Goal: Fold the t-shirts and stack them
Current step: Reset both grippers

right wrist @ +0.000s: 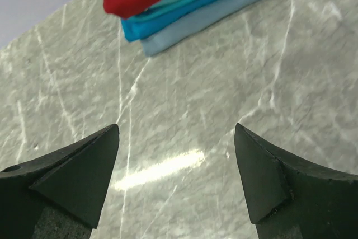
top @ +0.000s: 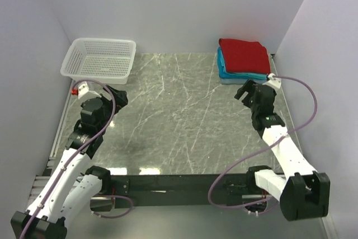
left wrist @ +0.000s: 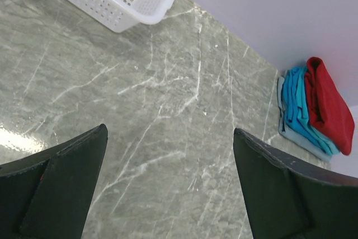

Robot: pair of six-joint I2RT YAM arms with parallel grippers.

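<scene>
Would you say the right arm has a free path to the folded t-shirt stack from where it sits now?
Probably yes. The right gripper hangs open just short of the t-shirt stack, with only bare table between them and nothing standing in the way.

Soft matt cloth t-shirts point(top: 243, 57) — glossy marble-look table point(top: 184, 116), plastic basket point(top: 98, 73).

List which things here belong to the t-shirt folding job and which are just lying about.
Job:
red t-shirt, folded, on top
turquoise t-shirts, folded beneath it

Lying about:
white mesh basket, far left corner
</scene>
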